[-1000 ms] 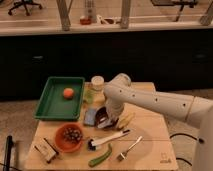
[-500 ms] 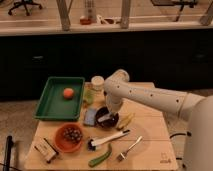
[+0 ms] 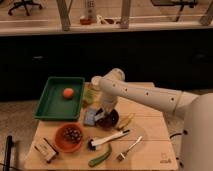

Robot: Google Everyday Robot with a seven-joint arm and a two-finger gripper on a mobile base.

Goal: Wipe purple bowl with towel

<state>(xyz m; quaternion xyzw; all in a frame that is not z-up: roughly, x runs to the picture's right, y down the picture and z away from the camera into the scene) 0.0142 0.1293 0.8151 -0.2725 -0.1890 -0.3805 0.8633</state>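
The gripper (image 3: 105, 113) hangs low over the purple bowl (image 3: 112, 120) at mid-counter (image 3: 150, 131); the towel (image 3: 91, 117) lies touching the bowl's green-tray (image 3: 50, 102) side; whether the gripper holds anything cannot be told.

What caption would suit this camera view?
The robot's gripper hangs over the purple bowl, with the towel just beside it on the table.

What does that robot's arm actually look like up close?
The arm is a thick, smooth, cream-white tube with a rounded elbow joint and a row of small dark dots along its side. No loose cables show on the arm itself. Its end effector is down at the purple bowl, beside the towel.
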